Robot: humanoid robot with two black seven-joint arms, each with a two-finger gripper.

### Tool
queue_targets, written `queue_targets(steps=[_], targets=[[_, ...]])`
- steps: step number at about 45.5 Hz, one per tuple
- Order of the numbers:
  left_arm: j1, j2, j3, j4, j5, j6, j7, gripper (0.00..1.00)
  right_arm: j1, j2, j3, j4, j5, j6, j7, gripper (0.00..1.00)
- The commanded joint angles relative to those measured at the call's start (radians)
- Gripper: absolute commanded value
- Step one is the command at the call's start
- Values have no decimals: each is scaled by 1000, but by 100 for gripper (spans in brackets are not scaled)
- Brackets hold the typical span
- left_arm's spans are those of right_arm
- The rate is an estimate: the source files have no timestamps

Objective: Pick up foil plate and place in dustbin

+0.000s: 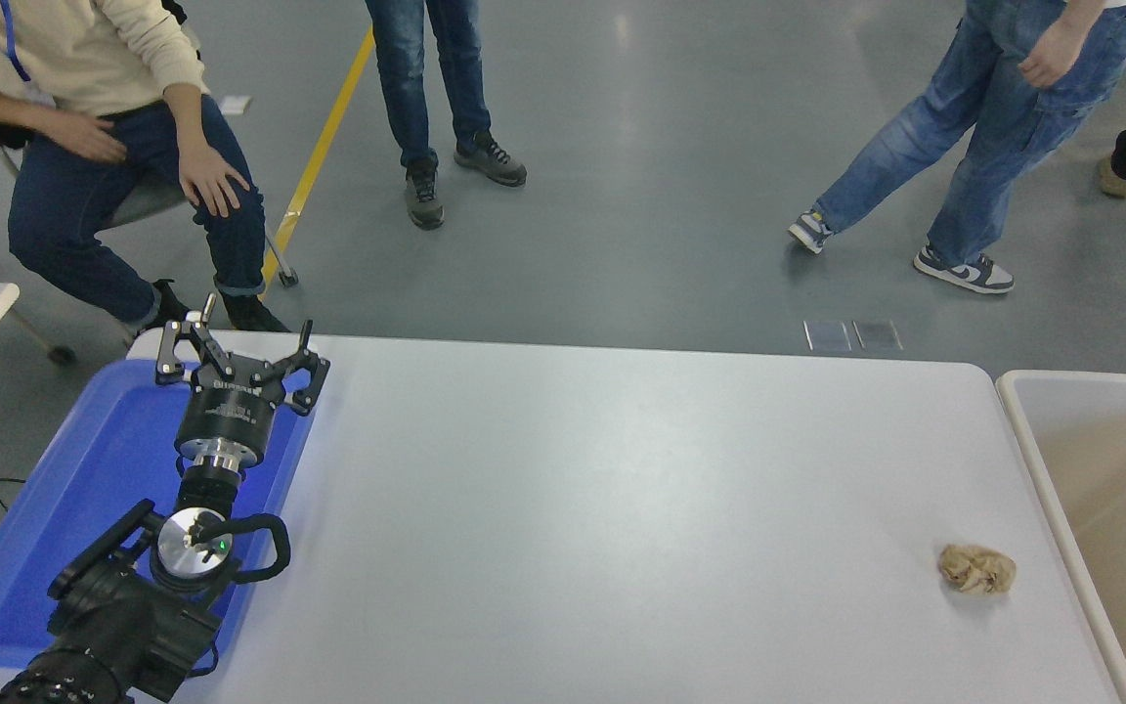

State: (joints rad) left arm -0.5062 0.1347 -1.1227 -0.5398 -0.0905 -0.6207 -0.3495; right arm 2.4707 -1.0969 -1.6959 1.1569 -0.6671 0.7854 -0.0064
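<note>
White rectangular counter (622,508), rounded corners, filling the lower part of the head view.

Flat blue plastic tray (84,489), at the counter's left end, running from the near left corner toward the far edge.

Left black gripper (236,354), on the left black arm, which enters at the lower left corner and lies over the blue tray, pointing away from the camera. Jaws apart, holding nothing, poised above the tray's far right part.

Right arm and its gripper: out of the picture.

Small crumpled tan paper ball (977,569), resting on the counter near its right end, toward the near side, just left of the bin's rim.

Large cream-white plastic dustbin (1022,420), standing beside the counter's right end; thick rounded rim, beige inside, cut off by the right edge of the picture. The visible part of its inside shows no contents.

Crinkled silver foil plate: appears nowhere in the view, so its place cannot be told.

Grey floor (641,176) beyond the far edge, with a yellow line (319,156) running across it.

Seated person (84,117) at far left, cream top, dark jeans, one hand on a knee. Standing person (431,88) in jeans at far centre. Striding person (974,147) in light blue jeans at far right.
</note>
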Motion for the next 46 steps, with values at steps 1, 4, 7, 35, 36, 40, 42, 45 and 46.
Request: queue_targets(steps=[1,4,7,35,36,40,42,45,46], targets=[[0,0,0,0,0,1,0,100,-254,-64,175,-160,-16,0,0,0],[0,0,0,0,0,1,0,100,-376,-67,284,-201,-12,-9,-1,0],[0,0,0,0,0,1,0,100,-510,-67,395,-249,-8,-35,-1,0],[0,0,0,0,-2,1,0,100,-1458,156,1095,-761,70,-314,-1,0],[0,0,0,0,-2,1,0,100,-1478,169,1101,-782,86,-324,-1,0],[0,0,0,0,-2,1,0,100,-1541,222,1105,-861,142,-368,0,0],[0,0,0,0,-2,1,0,100,-1575,245,1105,-891,170,-399,0,0],[0,-1,1,0,0,1,-2,100,-1630,269,1105,-931,199,-451,0,0],[0,-1,0,0,-2,1,0,100,-1647,276,1105,-944,205,-466,0,0]])
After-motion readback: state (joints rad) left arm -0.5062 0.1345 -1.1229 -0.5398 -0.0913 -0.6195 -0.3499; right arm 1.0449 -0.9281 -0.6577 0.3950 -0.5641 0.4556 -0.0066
